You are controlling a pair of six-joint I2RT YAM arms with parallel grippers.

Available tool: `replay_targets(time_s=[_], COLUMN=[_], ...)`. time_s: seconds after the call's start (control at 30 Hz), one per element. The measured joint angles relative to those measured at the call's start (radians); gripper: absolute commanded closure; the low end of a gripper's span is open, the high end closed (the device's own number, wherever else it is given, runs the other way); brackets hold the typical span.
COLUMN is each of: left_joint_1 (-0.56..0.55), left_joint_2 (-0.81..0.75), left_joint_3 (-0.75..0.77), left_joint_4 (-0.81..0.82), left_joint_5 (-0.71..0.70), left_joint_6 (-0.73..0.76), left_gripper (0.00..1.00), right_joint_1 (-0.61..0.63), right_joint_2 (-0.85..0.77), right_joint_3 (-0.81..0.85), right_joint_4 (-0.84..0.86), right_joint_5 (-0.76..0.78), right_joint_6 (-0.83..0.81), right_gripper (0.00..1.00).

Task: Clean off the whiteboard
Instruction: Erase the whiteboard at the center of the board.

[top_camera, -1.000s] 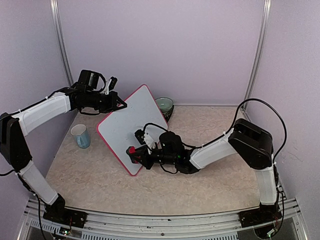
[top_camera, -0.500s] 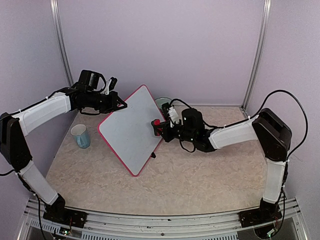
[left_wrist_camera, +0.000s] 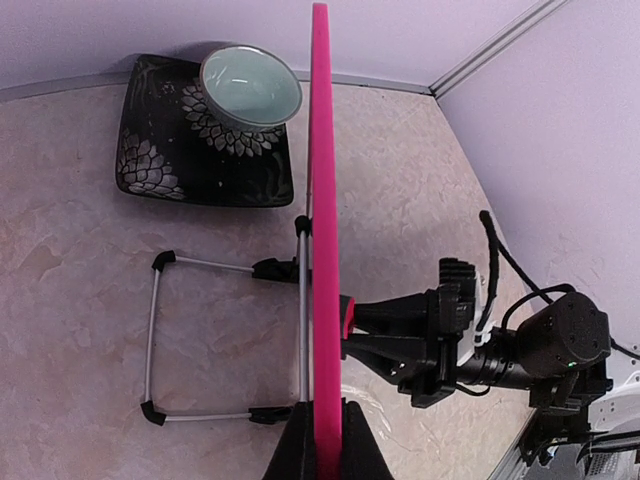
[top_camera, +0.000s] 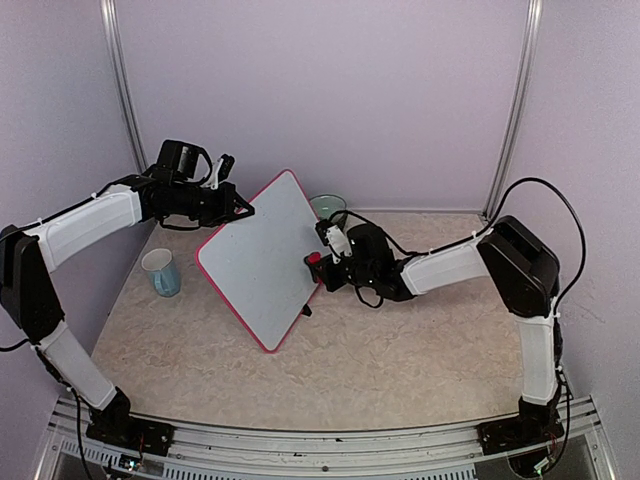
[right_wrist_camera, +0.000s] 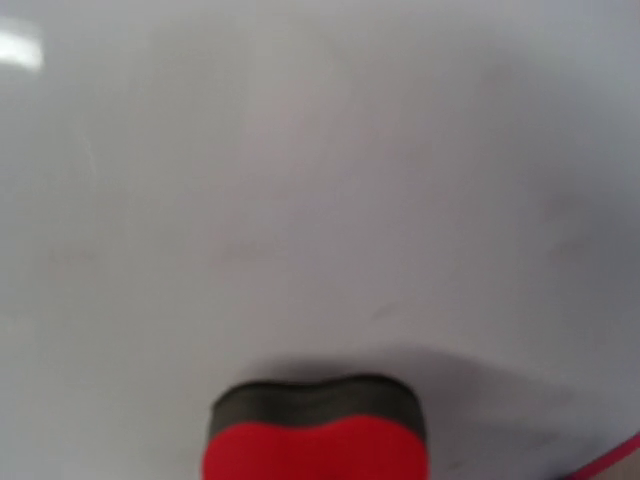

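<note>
Sliding slightly lower than a moment ago, my right pincer [top_camera: 320,263], clamped on the red eraser [top_camera: 313,258], is wiping the nearly clean whiteboard [top_camera: 260,262], which my left pincer [top_camera: 239,210] is gripping by its rim, tilted on the worktop [top_camera: 400,350].

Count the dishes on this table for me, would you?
3: a pale blue mug on the left side of the table, a green bowl behind the whiteboard, and the black patterned plate on which the bowl sits. The board could hide more.
</note>
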Motion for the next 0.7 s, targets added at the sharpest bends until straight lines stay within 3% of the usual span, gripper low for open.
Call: replay_targets(time_s=[0.13, 0.43, 0.7], left_joint_1=[0.0, 0.0, 0.0], left_joint_2=[0.0, 0.0, 0.001], left_joint_3=[0.0, 0.0, -0.003], left_joint_4=[0.0, 0.001, 0.0], left_joint_5=[0.0, 0.014, 0.016], left_joint_6=[0.0, -0.016, -0.027], left_gripper=[1.0, 0.81, 0.59], right_joint_1=[0.035, 0.08, 0.002], right_joint_2=[0.012, -0.057, -0.202], right_joint_3=[0.0, -0.111, -0.159], right_joint_4=[-0.014, 0.021, -0.027], right_joint_5=[-0.01, -0.069, -0.082], right_joint_6=[-0.026, -0.044, 0.013], right_gripper=[0.98, 0.95, 0.92])
